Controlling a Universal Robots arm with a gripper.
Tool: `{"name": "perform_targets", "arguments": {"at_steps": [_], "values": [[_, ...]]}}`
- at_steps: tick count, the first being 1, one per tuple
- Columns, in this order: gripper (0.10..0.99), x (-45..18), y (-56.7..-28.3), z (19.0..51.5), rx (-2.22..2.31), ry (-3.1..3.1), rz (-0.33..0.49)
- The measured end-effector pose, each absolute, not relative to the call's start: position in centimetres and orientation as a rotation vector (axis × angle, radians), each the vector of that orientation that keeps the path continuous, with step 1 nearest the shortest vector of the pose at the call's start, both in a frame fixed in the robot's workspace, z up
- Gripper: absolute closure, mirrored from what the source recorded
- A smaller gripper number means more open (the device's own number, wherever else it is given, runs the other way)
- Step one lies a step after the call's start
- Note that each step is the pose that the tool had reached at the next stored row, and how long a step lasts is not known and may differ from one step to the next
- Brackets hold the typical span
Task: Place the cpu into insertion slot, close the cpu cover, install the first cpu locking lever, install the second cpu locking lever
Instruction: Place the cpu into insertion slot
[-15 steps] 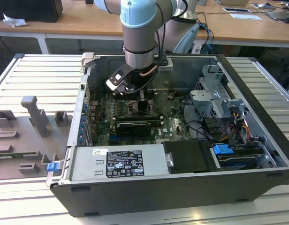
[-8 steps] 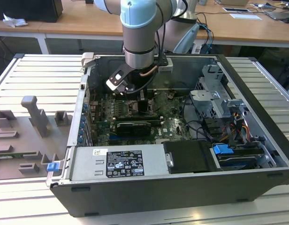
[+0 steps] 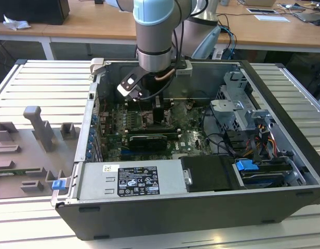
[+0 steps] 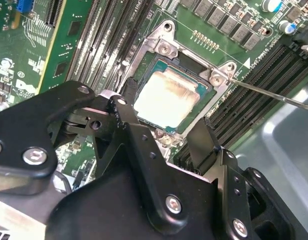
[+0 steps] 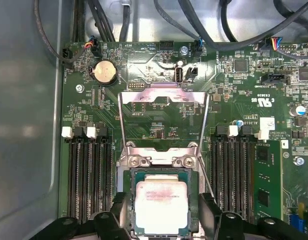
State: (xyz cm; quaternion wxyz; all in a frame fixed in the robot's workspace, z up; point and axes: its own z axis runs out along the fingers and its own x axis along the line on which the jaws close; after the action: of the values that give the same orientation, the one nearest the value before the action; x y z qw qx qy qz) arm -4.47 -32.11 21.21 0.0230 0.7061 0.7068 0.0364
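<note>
The cpu [image 5: 160, 205], a pale silver square on a green substrate, lies flat in the insertion slot [image 5: 125, 159], whose grey metal rim sits on the green board. The same cpu [image 4: 166, 97] appears in the second wrist view. The cpu cover [image 5: 163, 95] stands swung up off the slot on its hinge. A thin wire lever [image 4: 274, 94] sticks out to one side, unlatched. My gripper [image 5: 164, 214] hovers just over the slot, open, with one black finger [image 5: 120, 215] on each side of the cpu and small gaps showing. In the exterior view the gripper [image 3: 159, 116] is down inside the computer case.
Long memory slots [image 5: 89, 175] flank the socket on both sides. A coin battery [image 5: 105, 73] and cables [image 5: 209, 30] lie beyond the cover. A long black card [image 3: 148, 140], the power supply [image 3: 129, 179] and the drive cage [image 3: 238, 104] crowd the case. A grey fixture plate [image 3: 30, 145] lies at the exterior view's left.
</note>
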Motion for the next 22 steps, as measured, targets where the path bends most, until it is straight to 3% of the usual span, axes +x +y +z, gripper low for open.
{"name": "perform_targets", "arguments": {"at_steps": [2, 6, 9, 13, 22], "values": [[0.427, -4.47, -32.11, 21.48, 2.187, 2.188, 0.112], [0.675, -4.47, -32.11, 21.83, 2.188, 2.188, 0.112], [0.737, -4.46, -32.10, 21.93, 2.188, 2.188, 0.112], [0.976, -4.46, -32.11, 22.12, 2.188, 2.188, 0.111], [0.980, -4.46, -32.11, 22.33, 2.189, 2.188, 0.111]]}}
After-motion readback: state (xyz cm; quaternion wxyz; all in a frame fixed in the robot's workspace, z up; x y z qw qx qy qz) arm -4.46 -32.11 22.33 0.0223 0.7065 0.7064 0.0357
